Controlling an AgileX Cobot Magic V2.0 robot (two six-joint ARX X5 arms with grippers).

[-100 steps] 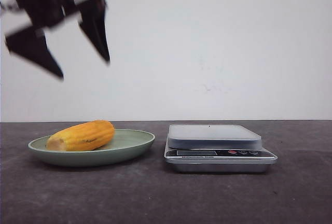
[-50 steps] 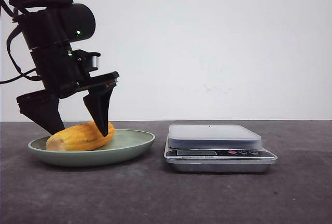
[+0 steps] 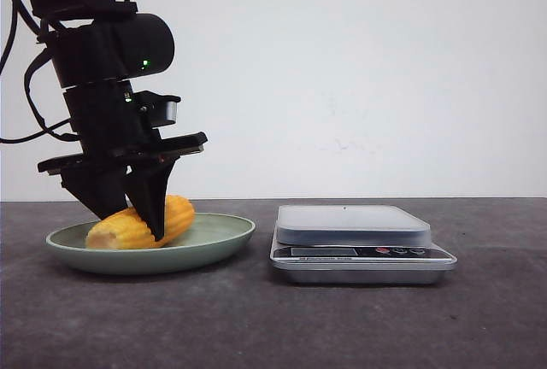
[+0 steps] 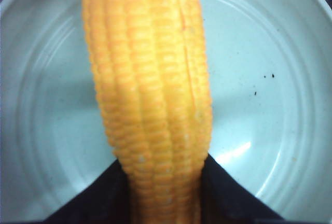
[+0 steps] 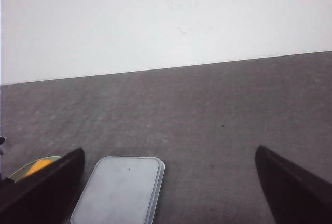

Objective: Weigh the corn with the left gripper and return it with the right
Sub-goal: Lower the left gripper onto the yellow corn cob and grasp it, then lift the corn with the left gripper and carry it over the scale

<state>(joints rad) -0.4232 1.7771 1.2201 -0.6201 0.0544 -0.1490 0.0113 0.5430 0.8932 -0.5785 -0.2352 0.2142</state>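
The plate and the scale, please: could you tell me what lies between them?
Nothing: in the front view only bare dark table separates the plate from the scale. The corn lies on the plate.

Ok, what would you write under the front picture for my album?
The left gripper closes around the corn on the green plate, beside the scale.

Bright, even light fills the room, and the white wall (image 3: 359, 79) behind reads almost blown out. Shadows under the plate (image 3: 214, 245) and scale (image 3: 363, 254) are soft and faint on the dark table (image 3: 273, 326). In the left wrist view the corn (image 4: 150, 94) sits very close and looks slightly soft, its color near saturated, and a small glare streak shines on the plate's glaze. In the right wrist view the 2 dark fingers (image 5: 290, 187) are blurred silhouettes, and the table horizon tilts.
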